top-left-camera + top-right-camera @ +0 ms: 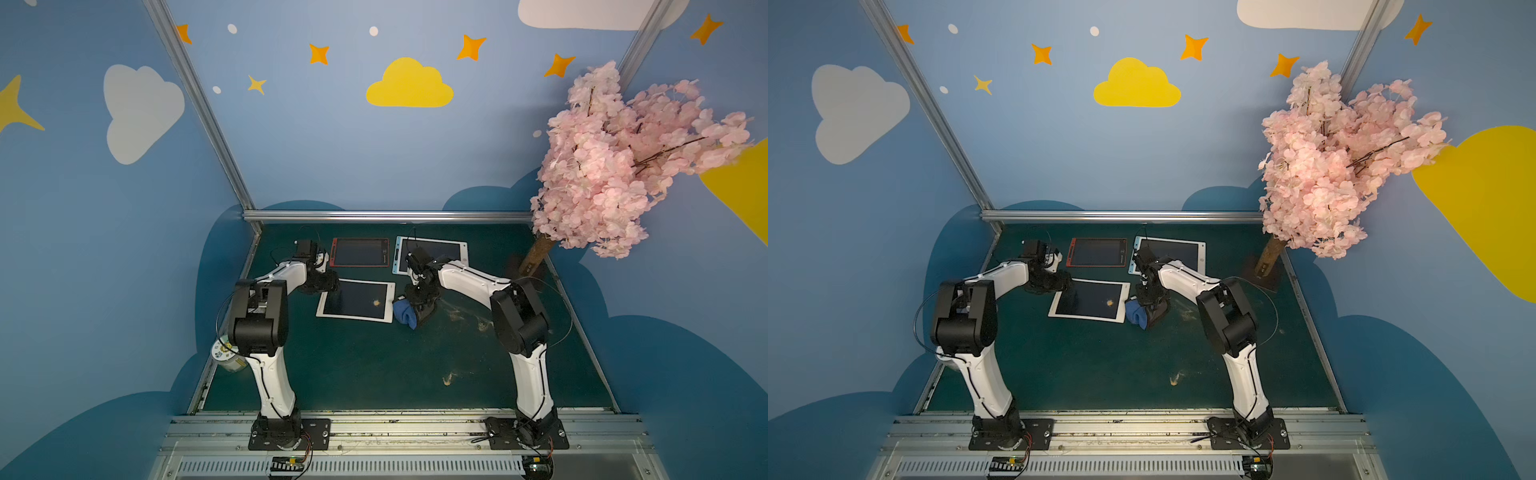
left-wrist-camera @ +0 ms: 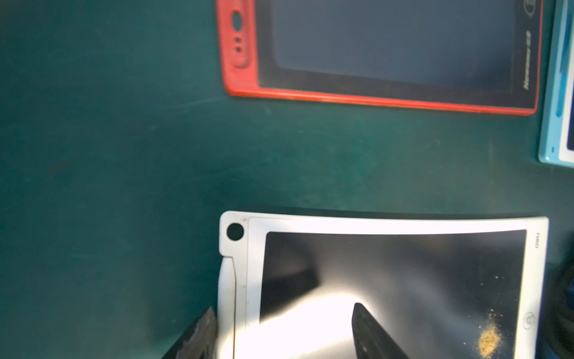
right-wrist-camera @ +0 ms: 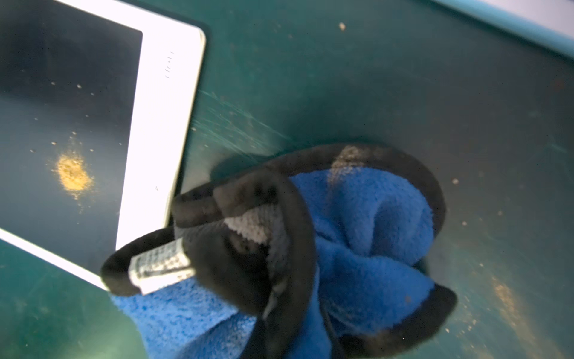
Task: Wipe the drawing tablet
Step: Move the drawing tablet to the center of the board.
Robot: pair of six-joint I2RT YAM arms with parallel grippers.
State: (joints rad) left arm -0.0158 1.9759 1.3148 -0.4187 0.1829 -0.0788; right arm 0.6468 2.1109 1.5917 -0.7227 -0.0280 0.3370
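The white-framed drawing tablet lies flat on the green mat, with a small heap of yellow powder on the right part of its dark screen. My left gripper is open at the tablet's left end. One finger is outside the frame, beside the docked pen. The other finger is over the screen. My right gripper is shut on a bunched blue cloth with black trim, just off the tablet's right edge. The cloth hides its fingertips.
A red-framed tablet and a light-blue-framed tablet lie behind the white one. A pink blossom tree stands at the back right corner. A small jar sits at the left edge. Powder smears mark the mat.
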